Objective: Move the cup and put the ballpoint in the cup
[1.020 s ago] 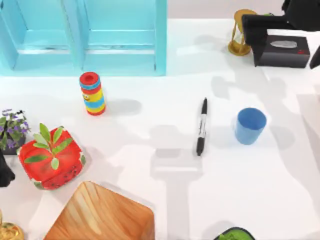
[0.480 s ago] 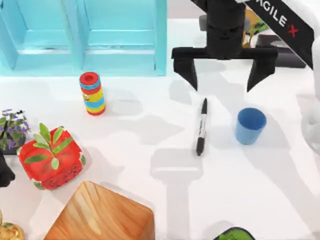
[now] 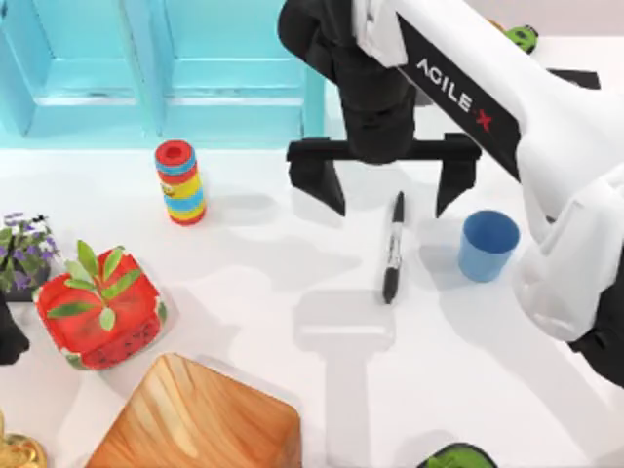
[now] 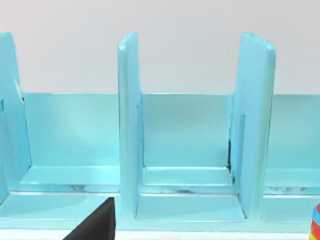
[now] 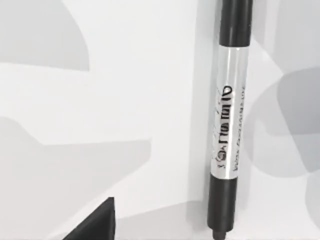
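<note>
The ballpoint (image 3: 393, 248) lies flat on the white table right of centre, black with a grey-white labelled band; the right wrist view shows the ballpoint (image 5: 227, 125) close up. About a hand's width to its right stands the light-blue cup (image 3: 487, 244), upright and empty. My right gripper (image 3: 388, 200) hovers open over the ballpoint's far end, its fingers spread wide to either side, holding nothing. One of its dark fingers (image 5: 100, 222) shows beside the pen. My left gripper (image 3: 8, 336) is parked at the table's left edge, one finger (image 4: 97, 225) showing well off to the side.
A turquoise shelf unit (image 3: 166, 78) runs along the back left. A striped cylinder (image 3: 181, 182) stands before it. A red planter box (image 3: 97, 307), a purple flower pot (image 3: 21, 253) and a wooden board (image 3: 195, 419) fill the front left. A green object (image 3: 458, 456) pokes in at the front edge.
My right arm has swung in from the back right and come forward and left, its open gripper now over the ballpoint's far end. Ballpoint and cup have not moved.
</note>
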Action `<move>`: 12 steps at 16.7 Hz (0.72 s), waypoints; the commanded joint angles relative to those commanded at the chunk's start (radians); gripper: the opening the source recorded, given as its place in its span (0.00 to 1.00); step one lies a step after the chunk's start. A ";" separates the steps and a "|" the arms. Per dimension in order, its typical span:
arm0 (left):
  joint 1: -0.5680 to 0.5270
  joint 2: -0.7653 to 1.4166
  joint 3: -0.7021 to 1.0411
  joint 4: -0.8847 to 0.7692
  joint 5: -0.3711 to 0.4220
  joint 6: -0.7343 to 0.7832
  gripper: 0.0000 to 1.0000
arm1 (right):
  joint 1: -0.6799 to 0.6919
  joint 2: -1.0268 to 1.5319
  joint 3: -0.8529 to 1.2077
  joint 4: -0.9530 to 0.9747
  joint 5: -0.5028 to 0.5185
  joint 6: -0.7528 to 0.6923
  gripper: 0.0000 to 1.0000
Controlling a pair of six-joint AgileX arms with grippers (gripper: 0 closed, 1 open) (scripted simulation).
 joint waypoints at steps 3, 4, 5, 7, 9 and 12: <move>0.000 0.000 0.000 0.000 0.000 0.000 1.00 | -0.005 -0.002 -0.018 0.016 -0.002 -0.003 1.00; 0.000 0.000 0.000 0.000 0.000 0.000 1.00 | -0.005 -0.007 -0.041 0.035 -0.001 -0.004 1.00; 0.000 0.000 0.000 0.000 0.000 0.000 1.00 | -0.006 -0.016 -0.074 0.061 0.000 -0.006 1.00; 0.000 0.000 0.000 0.000 0.000 0.000 1.00 | -0.009 -0.041 -0.173 0.136 0.001 -0.010 1.00; 0.000 0.000 0.000 0.000 0.000 0.000 1.00 | -0.013 -0.076 -0.309 0.234 0.001 -0.014 1.00; 0.000 0.000 0.000 0.000 0.000 0.000 1.00 | -0.017 -0.131 -0.527 0.393 0.001 -0.018 1.00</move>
